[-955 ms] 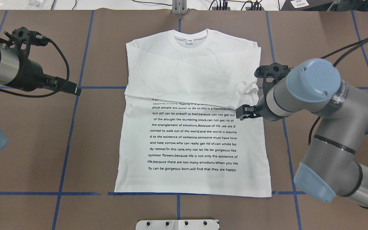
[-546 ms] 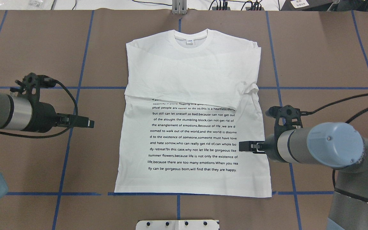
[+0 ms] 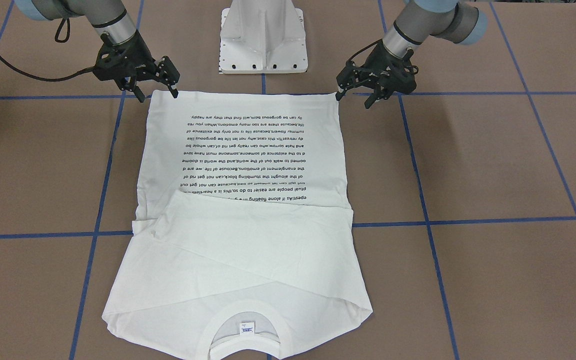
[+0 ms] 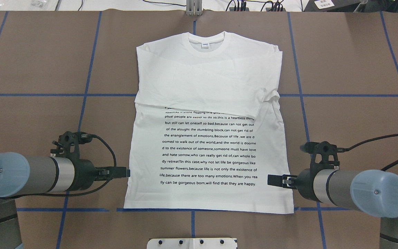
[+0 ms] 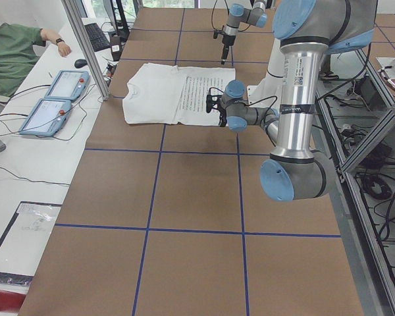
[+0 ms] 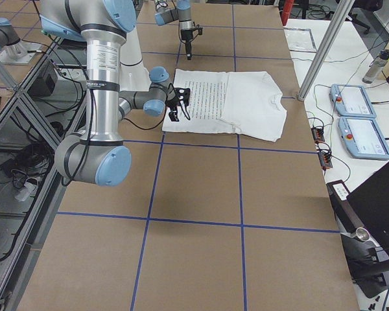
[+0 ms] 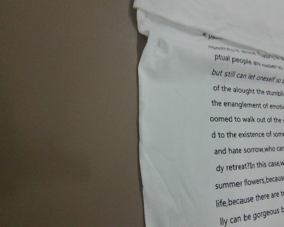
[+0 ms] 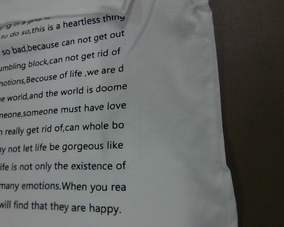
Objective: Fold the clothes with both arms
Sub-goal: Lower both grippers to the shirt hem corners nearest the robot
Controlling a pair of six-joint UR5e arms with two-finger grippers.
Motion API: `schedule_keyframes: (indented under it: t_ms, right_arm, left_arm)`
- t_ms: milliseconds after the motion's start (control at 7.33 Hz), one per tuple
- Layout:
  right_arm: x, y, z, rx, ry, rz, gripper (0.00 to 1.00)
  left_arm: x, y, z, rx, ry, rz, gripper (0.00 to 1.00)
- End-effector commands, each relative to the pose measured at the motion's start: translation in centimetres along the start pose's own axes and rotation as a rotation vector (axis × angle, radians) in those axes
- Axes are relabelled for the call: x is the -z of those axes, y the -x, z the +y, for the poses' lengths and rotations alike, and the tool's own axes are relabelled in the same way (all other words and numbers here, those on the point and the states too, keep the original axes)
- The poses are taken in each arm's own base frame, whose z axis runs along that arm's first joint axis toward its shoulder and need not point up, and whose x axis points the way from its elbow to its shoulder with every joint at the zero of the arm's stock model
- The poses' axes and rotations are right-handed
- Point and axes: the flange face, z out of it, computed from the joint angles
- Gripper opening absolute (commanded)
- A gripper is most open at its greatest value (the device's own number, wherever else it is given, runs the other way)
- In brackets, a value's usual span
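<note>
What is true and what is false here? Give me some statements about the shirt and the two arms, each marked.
The shirt lies on the table with its printed text up. True.
Its sleeves stick out sideways. False: they are folded in across the chest.
The collar is at the end away from the white base. True.
Both tools grip the shirt. False: the left tool and right tool stand open near its bottom corners.
A second shirt lies beside it. False: there is only one.

White printed T-shirt (image 4: 207, 81), flat, sleeves infolded
</note>
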Motion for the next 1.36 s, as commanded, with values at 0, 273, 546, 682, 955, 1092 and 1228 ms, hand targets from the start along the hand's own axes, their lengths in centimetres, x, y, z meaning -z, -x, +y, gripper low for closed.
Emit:
schedule_keyframes:
  t_ms: [0, 273, 546, 682, 955, 1092, 1228]
  right_arm:
    - [-0.1, -0.2, 0.1, 0.000, 0.000, 0.001, 1.00]
    - [0.0, -0.1, 0.1, 0.000, 0.000, 0.000, 1.00]
    - [0.0, -0.1, 0.2, 0.001, 0.001, 0.000, 1.00]
    - [0.0, -0.1, 0.2, 0.001, 0.001, 0.000, 1.00]
    - [0.0, -0.1, 0.2, 0.002, 0.003, 0.000, 1.00]
    - [0.0, -0.1, 0.2, 0.002, 0.003, 0.000, 1.00]
    - [0.0, -0.1, 0.2, 0.002, 0.003, 0.000, 1.00]
  left_arm:
    - [-2.7, -0.9, 2.4, 0.010, 0.037, -0.009, 0.87]
    - [-3.7, -0.8, 4.4, -0.005, 0.077, -0.020, 0.87]
    - [-4.0, -0.6, 5.2, -0.009, 0.092, -0.027, 0.86]
    - [-4.2, -0.7, 5.8, -0.013, 0.102, -0.027, 0.83]
    - [-5.1, -0.3, 6.3, -0.016, 0.113, -0.042, 0.83]
    - [-5.3, -0.1, 6.3, -0.015, 0.113, -0.047, 0.83]
    - [-5.3, -0.2, 6.5, -0.017, 0.115, -0.045, 0.81]
